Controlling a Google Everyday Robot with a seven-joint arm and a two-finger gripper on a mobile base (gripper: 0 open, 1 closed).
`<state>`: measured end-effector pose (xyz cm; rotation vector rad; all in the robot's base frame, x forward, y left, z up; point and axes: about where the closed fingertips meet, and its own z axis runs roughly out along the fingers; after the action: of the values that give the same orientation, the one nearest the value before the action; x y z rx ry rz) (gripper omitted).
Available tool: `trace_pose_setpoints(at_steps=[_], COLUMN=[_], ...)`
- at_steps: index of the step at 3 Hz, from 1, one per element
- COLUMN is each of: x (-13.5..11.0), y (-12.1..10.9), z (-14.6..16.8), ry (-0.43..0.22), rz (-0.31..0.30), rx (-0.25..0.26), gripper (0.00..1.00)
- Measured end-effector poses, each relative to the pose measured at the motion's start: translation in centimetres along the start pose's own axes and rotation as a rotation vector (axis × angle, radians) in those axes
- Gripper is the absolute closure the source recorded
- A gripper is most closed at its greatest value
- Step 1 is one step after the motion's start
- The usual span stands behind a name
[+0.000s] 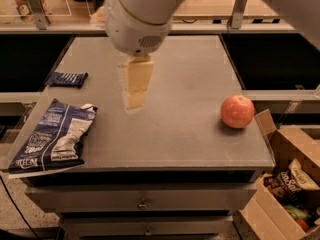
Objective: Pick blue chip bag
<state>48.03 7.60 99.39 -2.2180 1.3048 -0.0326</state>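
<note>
The blue chip bag (56,136), a large crumpled navy foil bag with white panels and lettering, lies flat at the front left corner of the grey table (185,124). My gripper (134,101) hangs from the white arm above the middle of the table, pointing down, to the right of the bag and a little further back, well apart from it. It holds nothing that I can see.
A small flat dark blue snack wrapper (67,79) lies at the table's left edge, behind the bag. A red apple (237,111) sits near the right edge. An open cardboard box (287,179) with snack packets stands on the floor at the right. Shelves run along the back.
</note>
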Motion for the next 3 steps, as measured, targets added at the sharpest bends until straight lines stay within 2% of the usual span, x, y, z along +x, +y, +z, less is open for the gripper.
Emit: trace_pose_setpoints(at_steps=[1,2,3], x=[-5.3,-9.4,-11.4], y=[-1.1,-0.7,0.4], z=[3.3,8.0,12.0], ry=[-0.004,0.048,0.125], rz=[-0.242,-0.447,-0.598], rx=[-0.012,-0.068,-0.113], gripper=[0.0,0.0,0.0])
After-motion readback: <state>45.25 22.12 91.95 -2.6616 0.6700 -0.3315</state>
